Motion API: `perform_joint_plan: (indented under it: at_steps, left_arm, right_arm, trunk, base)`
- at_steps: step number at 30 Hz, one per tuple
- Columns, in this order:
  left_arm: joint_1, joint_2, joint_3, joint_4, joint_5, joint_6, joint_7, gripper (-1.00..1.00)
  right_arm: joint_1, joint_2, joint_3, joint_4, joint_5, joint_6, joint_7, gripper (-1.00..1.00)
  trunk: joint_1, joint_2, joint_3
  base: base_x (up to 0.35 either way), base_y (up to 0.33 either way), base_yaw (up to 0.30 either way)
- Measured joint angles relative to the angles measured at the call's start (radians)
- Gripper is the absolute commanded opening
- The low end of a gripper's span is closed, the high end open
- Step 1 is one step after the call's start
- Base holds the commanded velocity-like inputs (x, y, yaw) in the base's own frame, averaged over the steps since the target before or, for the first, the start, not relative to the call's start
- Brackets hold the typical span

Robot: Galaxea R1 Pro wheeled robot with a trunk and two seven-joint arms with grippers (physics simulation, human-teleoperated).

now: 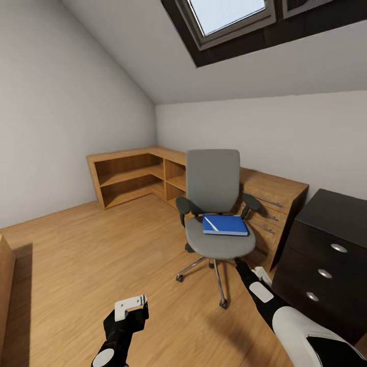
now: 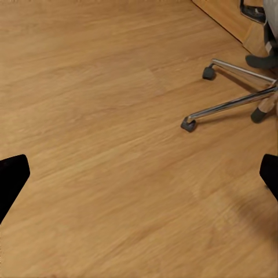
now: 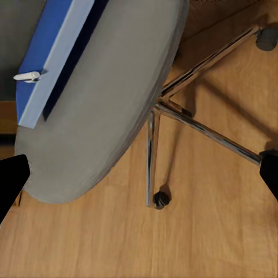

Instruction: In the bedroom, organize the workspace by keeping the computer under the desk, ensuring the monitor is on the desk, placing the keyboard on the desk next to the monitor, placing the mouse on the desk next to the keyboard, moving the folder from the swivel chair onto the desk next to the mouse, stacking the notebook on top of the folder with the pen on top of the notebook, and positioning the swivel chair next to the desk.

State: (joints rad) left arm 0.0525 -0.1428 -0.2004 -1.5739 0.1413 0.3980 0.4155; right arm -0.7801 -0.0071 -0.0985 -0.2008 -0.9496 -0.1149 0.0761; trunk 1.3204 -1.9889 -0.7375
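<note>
We see folder (image 1: pixel 225 225) flat on swivel chair (image 1: pixel 213 188) seat, frame centre, awaiting pickup; right hand (image 3: pixel 139 171) reaches toward it, wide open, empty; left hand (image 2: pixel 139 174) open, idle.

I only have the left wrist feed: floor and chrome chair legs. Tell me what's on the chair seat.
Observer: A blue folder lies flat on the seat of the swivel chair, with a thin white pen on top of it.
Operator: Now give me the right gripper's position.
Observer: The right gripper is low, just in front of the seat's front edge. Its fingers are apart and hold nothing.
Operator: Point me to the desk.
Observer: The wooden desk stands behind the chair in the head view, its silver drawer handles facing the room.
</note>
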Motion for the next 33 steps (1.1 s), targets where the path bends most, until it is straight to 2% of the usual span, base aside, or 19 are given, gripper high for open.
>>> perform_joint_plan:
  at_steps: [13, 19, 22, 25, 26, 30, 31, 33]
  left_arm:
    - [0.0, 0.0, 0.001, 0.002, 0.0, 0.001, 0.0, 1.0]
    - [0.0, -0.001, 0.0, 0.028, 0.0, 0.004, 0.003, 1.0]
    - [0.0, -0.003, -0.001, 0.079, -0.001, 0.002, 0.002, 1.0]
    - [0.0, -0.004, -0.001, 0.101, -0.001, 0.001, 0.001, 1.0]
    - [0.0, -0.004, -0.002, 0.112, -0.002, 0.001, 0.001, 1.0]
    - [0.0, -0.002, -0.001, 0.131, -0.001, 0.0, 0.0, 1.0]
    - [0.0, -0.001, 0.0, 0.144, -0.001, 0.0, 0.001, 1.0]
    - [0.0, 0.001, 0.001, 0.161, 0.0, 0.0, 0.001, 1.0]
  right_arm:
    - [0.005, -0.001, 0.0, 0.001, 0.002, -0.001, 0.004, 1.0]
    - [0.01, -0.001, 0.001, 0.003, 0.013, -0.003, 0.011, 1.0]
    - [0.037, 0.0, 0.002, 0.007, 0.089, -0.011, 0.012, 1.0]
    - [0.049, 0.002, 0.002, 0.008, 0.148, -0.022, 0.012, 1.0]
    - [0.055, 0.004, 0.001, 0.01, 0.184, -0.035, 0.012, 1.0]
    - [0.073, 0.006, 0.002, 0.028, 0.254, -0.077, 0.012, 1.0]
    - [0.085, 0.007, 0.001, 0.047, 0.285, -0.106, 0.012, 1.0]
    - [0.095, 0.007, 0.002, 0.071, 0.318, -0.142, 0.012, 1.0]
  trunk:
    - [-0.05, 0.091, 0.041]
    - [-0.073, 0.133, 0.06]
    - [-0.084, 0.154, 0.069]
    - [-0.096, 0.175, 0.078]
    - [-0.1, 0.182, 0.081]
    - [-0.115, 0.21, 0.094]
    - [-0.119, 0.217, 0.097]
    - [-0.127, 0.231, 0.103]
  base:
    - [-0.178, 0.0, 0.0]
    - [-0.054, 0.0, -0.029]
    - [-0.011, 0.0, -0.084]
    - [-0.005, 0.0, -0.088]
    - [-0.003, 0.0, -0.089]
    - [-0.001, 0.0, -0.097]
    - [-0.001, 0.0, -0.111]
    - [0.0, 0.0, -0.115]
